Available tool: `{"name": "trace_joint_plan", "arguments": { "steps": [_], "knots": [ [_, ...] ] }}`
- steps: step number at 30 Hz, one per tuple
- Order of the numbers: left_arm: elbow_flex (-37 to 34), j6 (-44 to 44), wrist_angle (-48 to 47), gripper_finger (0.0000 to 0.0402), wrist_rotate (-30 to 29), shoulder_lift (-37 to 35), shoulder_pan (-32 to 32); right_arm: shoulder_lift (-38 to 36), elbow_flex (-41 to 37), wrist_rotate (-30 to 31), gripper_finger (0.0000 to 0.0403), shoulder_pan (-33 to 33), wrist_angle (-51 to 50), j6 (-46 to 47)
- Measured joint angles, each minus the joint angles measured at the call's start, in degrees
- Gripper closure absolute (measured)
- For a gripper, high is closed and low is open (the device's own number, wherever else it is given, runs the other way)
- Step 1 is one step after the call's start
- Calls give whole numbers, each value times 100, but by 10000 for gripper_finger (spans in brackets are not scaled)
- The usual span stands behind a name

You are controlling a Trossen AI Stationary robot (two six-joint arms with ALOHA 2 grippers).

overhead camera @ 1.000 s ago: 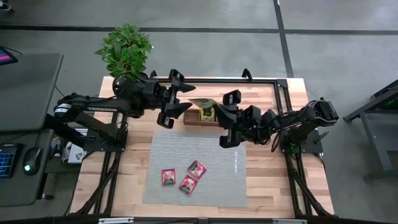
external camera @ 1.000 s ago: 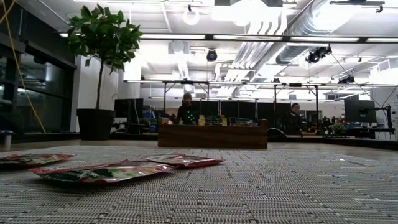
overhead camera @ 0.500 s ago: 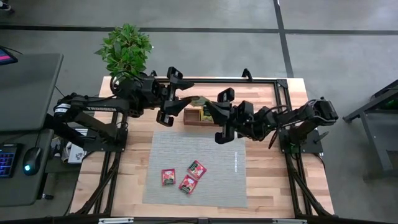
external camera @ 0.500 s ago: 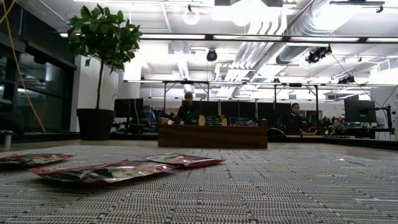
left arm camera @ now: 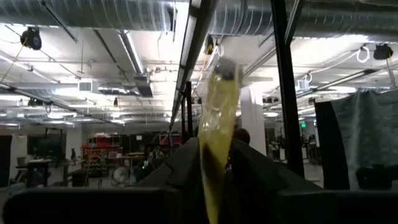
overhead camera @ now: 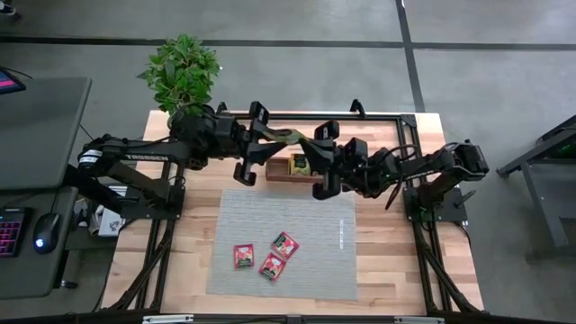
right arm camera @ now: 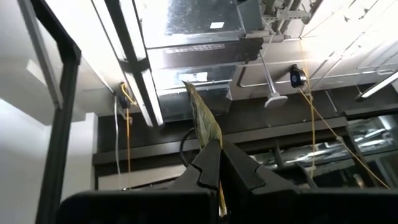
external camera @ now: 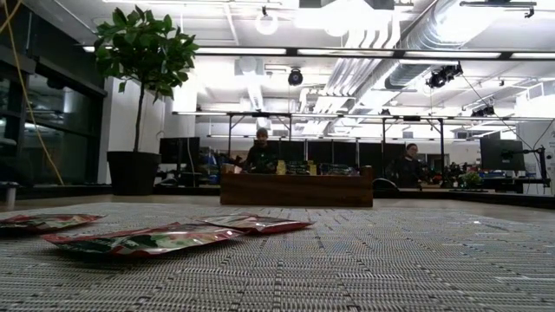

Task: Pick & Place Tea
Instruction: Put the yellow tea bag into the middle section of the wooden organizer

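Moved: since a second ago both arms have closed in over the far middle of the surface; the left gripper [overhead camera: 261,144] and right gripper [overhead camera: 317,160] now nearly meet, and the left fingers have narrowed from wide open.
Surface [overhead camera: 193,234]: pale wood, with a black rail [overhead camera: 387,114] along its far and right edges. There are bare strips on either side of the mat and along the near edge.
Mat [overhead camera: 315,261]: grey and woven, on the near middle. Its right half is bare, and no arm is over it.
Tray [overhead camera: 274,173]: brown wood, just beyond the mat's far edge and under the two grippers. Yellow packets [overhead camera: 299,165] show in its middle part.
Left gripper: raised above the tray's left end. Its fingers [left arm camera: 180,171] stand close on either side of the held sachet; I cannot tell whether they press on it.
Right gripper: raised above the tray's right end, facing the left one. Its fingers [right arm camera: 239,168] are pinched tight on the held sachet.
Held sachet [overhead camera: 286,137]: yellow-green and flat, in the air between the two grippers and clear of the tray. It is seen edge-on as a thin, slightly bowed strip in the left wrist view [left arm camera: 217,137].
Red sachets [overhead camera: 272,266]: three lie flat in a loose cluster on the mat's near left part, close together and well apart from the tray. Their wrappers are red with some green print, and glossy and slightly puffed in the low view [external camera: 143,240].
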Motion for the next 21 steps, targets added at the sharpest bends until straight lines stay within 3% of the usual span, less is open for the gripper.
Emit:
{"name": "trace_joint_plan", "arguments": {
  "steps": [5,10,21],
  "knots": [
    [7,78,-71,331,-70,115,0,0,0,-146,403,-108,23,160],
    [-2,231,-77,389,-231,204,0,0,7,-238,403,-174,33,271],
    [2,423,86,399,-186,258,76,-14,4,-410,403,-171,-64,291]
  ]
}}
